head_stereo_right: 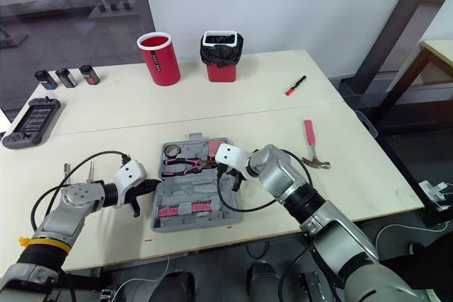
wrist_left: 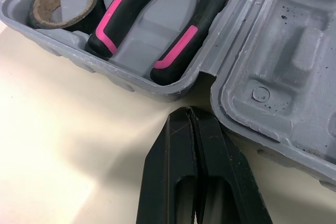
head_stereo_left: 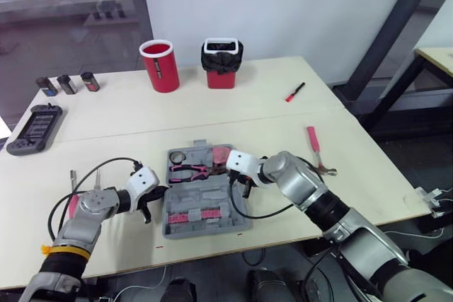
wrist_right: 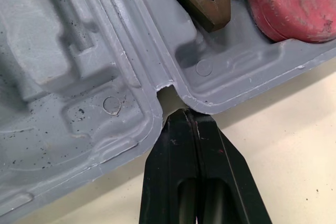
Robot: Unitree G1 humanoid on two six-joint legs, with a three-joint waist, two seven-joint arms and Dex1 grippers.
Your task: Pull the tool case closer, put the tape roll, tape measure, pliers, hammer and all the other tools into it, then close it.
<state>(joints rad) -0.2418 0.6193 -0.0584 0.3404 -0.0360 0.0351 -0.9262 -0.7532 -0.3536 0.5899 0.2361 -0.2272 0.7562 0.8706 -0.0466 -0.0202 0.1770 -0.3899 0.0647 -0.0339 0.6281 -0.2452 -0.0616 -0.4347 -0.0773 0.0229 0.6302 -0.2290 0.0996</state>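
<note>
The grey tool case (head_stereo_left: pixel 239 225) lies open near the table's front edge. Its far half holds the tape roll (head_stereo_left: pixel 177 156), pink-handled pliers (head_stereo_left: pixel 191 170) and a red tape measure (head_stereo_left: pixel 221 154). Pink bits sit in its near half. My left gripper (head_stereo_left: pixel 157 194) is shut, its tip at the hinge notch on the case's left side (wrist_left: pixel 210 85). At the notch on the case's right side (wrist_right: pixel 168 95), my right gripper (head_stereo_left: pixel 243 180) is shut too. The pink-handled hammer (head_stereo_left: pixel 313 143) lies on the table to the right of the case.
A red-and-black marker pen lies at the back right. A red cup (head_stereo_left: pixel 159 65) and a red bin with a black liner (head_stereo_left: pixel 221 64) stand at the back. A dark device (head_stereo_left: pixel 35 129) and small boxes (head_stereo_left: pixel 67 84) are far left. Thin tools (head_stereo_right: pixel 68 170) lie beside my left arm.
</note>
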